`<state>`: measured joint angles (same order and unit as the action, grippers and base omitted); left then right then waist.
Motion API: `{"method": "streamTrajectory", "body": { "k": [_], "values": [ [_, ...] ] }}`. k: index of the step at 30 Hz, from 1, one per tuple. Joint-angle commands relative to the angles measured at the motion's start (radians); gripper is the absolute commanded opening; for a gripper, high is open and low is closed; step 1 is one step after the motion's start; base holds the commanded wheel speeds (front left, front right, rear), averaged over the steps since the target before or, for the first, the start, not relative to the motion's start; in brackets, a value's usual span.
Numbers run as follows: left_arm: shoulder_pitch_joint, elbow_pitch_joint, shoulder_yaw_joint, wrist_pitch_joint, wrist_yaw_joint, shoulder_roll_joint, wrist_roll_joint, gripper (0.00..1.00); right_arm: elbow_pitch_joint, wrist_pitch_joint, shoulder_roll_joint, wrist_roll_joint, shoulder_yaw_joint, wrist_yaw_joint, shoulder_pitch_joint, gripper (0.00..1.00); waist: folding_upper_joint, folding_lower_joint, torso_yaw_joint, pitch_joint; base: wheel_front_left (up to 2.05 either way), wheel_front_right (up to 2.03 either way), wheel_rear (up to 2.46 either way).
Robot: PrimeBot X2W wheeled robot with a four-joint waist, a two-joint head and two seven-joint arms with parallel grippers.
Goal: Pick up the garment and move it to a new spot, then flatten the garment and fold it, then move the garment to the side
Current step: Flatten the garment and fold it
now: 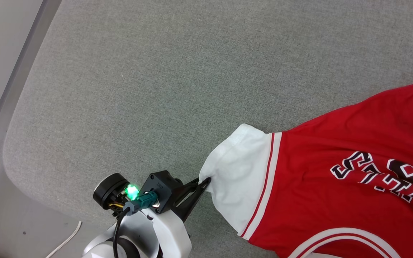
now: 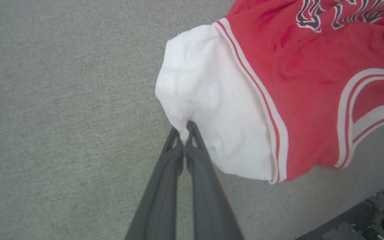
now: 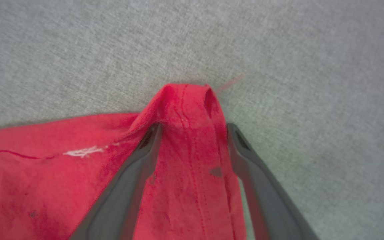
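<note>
Left claw (image 2: 186,130) low, fingers pinched shut on white sleeve (image 2: 212,96) edge of the jersey (image 1: 335,200). Right claw (image 3: 193,128) spread wide, straddling bunched red hem. Jersey rumpled on grey surface (image 1: 156,71).

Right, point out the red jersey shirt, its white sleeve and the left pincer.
red jersey shirt (image 1: 317,186), head view, chest panel
white sleeve (image 2: 208,100), left wrist view, its middle
left pincer (image 2: 185,131), left wrist view, between fingertips
</note>
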<state>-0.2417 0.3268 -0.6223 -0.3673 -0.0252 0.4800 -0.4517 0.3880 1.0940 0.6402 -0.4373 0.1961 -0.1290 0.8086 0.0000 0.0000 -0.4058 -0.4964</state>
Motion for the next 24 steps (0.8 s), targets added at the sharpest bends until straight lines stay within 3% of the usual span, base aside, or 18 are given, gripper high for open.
{"method": "streamTrajectory", "body": {
  "k": [1,2,9,24],
  "values": [
    [-0.013,-0.001,-0.001,0.004,0.002,-0.004,0.002,0.0,0.045,0.034,-0.027,-0.018,0.053,-0.003,-0.096,0.13,0.0,0.0,-0.001,-0.001,0.0,0.0,0.0],
    [-0.013,-0.001,-0.001,0.005,0.003,-0.004,0.001,0.0,0.045,0.032,-0.023,-0.022,0.061,-0.003,-0.101,0.0,0.0,0.0,-0.002,-0.001,0.0,0.0,0.0],
    [-0.012,-0.017,0.009,0.012,0.011,0.003,-0.006,0.0,0.04,-0.035,-0.018,-0.045,0.06,-0.003,-0.084,0.0,0.0,0.0,0.011,0.019,0.0,0.0,0.0],
    [-0.008,-0.061,0.071,0.036,0.053,0.046,-0.005,0.0,-0.02,-0.347,-0.009,-0.106,0.048,-0.001,-0.072,0.0,0.0,0.0,0.13,0.209,0.0,0.0,0.0]
  ]
}}
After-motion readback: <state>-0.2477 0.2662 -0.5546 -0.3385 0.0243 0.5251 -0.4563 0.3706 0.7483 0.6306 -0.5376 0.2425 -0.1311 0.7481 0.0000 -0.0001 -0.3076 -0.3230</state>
